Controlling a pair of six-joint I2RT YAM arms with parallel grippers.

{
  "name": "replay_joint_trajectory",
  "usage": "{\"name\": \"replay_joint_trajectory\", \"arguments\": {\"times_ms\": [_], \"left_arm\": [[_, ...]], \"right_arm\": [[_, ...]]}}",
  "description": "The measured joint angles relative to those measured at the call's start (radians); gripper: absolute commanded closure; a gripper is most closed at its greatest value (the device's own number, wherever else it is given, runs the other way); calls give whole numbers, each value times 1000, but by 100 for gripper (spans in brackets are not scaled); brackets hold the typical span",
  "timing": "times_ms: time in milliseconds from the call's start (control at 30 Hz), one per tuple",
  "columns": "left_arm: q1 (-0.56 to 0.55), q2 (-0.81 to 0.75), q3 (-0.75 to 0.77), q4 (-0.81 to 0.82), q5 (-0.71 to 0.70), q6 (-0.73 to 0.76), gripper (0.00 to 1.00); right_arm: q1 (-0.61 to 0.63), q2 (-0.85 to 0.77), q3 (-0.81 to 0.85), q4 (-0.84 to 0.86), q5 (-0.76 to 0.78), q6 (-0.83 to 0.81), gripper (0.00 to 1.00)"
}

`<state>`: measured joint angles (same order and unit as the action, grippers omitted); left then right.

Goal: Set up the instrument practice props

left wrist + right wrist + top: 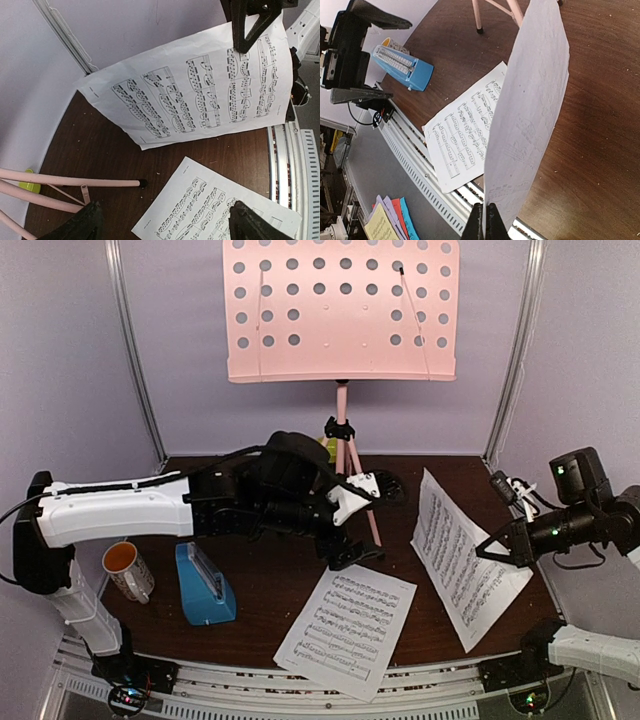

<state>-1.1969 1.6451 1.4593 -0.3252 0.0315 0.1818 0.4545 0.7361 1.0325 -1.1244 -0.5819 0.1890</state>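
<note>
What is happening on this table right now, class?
The right gripper is shut on one sheet-music page, holding it tilted up. The left gripper hangs open by the legs of the pink music stand, near the second page lying flat. No page is on the stand yet; the blue metronome stands apart.

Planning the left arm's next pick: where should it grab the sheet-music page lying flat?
Probably the near corner of the flat sheet-music page: it overhangs the front edge of the table, so one finger can slide beneath. Come in low from the front. Elsewhere it lies flush on the wood.
</note>
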Motion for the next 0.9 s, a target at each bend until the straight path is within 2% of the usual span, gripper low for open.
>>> {"name": "replay_joint_trajectory", "arguments": {"times_ms": [233, 467, 667, 900], "left_arm": [[-11, -8, 45, -28, -6, 83, 11], [-14, -88, -43, 3, -40, 77, 10], [14, -164, -190, 100, -57, -40, 7], [144, -172, -279, 240, 20, -196, 6]], "right_arm": [[78, 67, 128, -65, -17, -31, 100], [92, 94, 235, -65, -27, -33, 100], [103, 99, 268, -78, 13, -53, 100], [191, 147, 401, -156, 170, -135, 100]]}}
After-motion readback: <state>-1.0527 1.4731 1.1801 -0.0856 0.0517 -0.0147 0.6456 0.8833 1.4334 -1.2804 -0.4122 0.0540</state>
